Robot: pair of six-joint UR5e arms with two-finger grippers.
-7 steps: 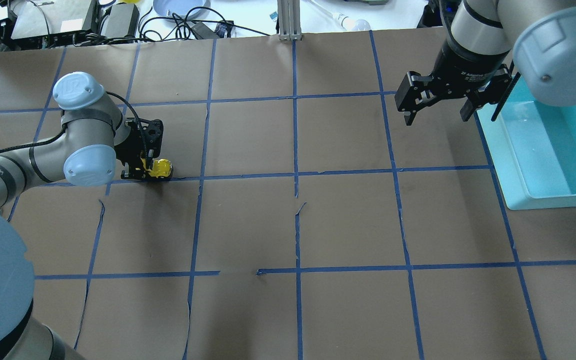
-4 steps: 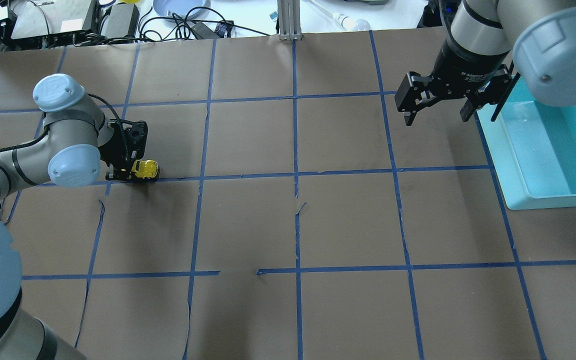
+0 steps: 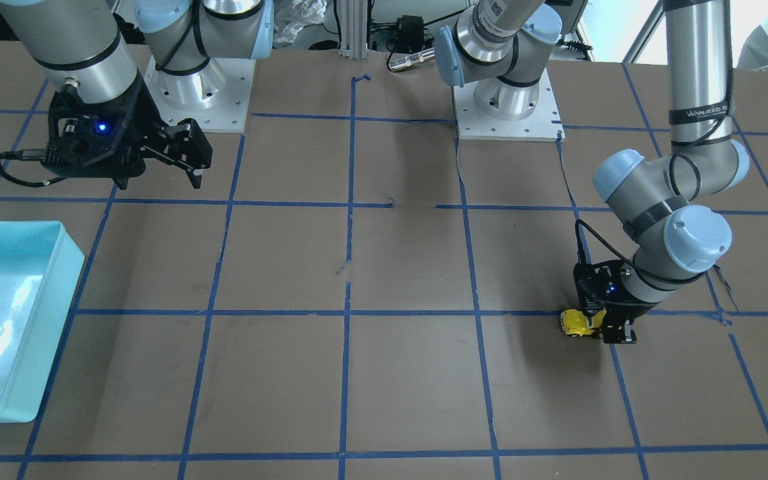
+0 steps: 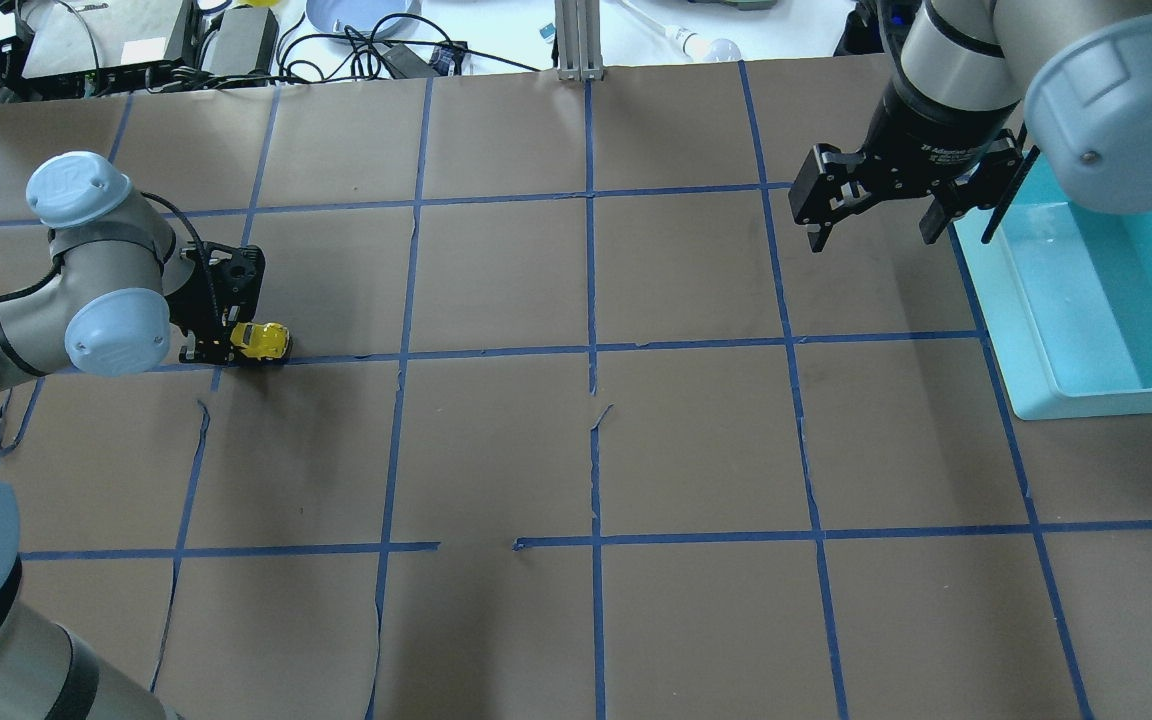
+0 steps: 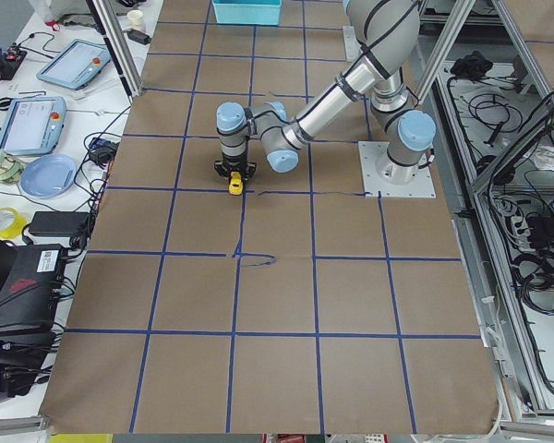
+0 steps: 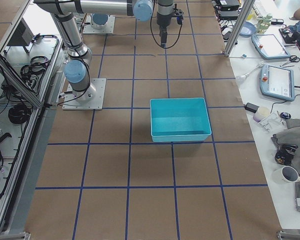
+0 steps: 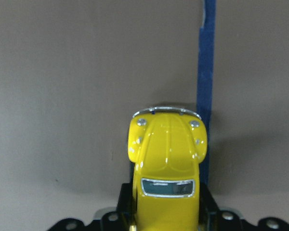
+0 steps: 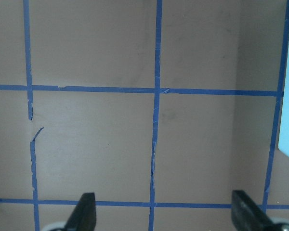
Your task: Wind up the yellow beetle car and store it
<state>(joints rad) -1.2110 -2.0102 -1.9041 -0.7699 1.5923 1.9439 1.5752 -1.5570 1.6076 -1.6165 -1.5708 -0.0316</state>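
My left gripper (image 4: 226,347) is over the left half of the desk (image 4: 696,440), roughly midway between the edge at my base and the far edge where the operators work. It is clenched on the yellow beetle car (image 4: 264,342), gripping the end nearest my wrist, with one finger on each flank. The rest of the rounded body sticks out past the fingertips toward the right edge of the desk. In my left wrist view the free end shows a chrome bumper, two small round lights and a dark window behind them. The car is level and low at the brown paper. I cannot tell whether its wheels press on the paper. A strip of blue tape (image 7: 204,96) runs just beside the car and parallel to it, on the side nearer my base.

In the right half of the desk, roughly midway between the near and far edges, my right gripper (image 4: 874,238) hangs above the paper, released. Its two fingers (image 8: 84,214) are spread wide with only tape lines and paper between them. Just beside it, on the side of the right edge, is a teal bin (image 4: 1106,400). The bin is flat on the desk, well apart from the car.
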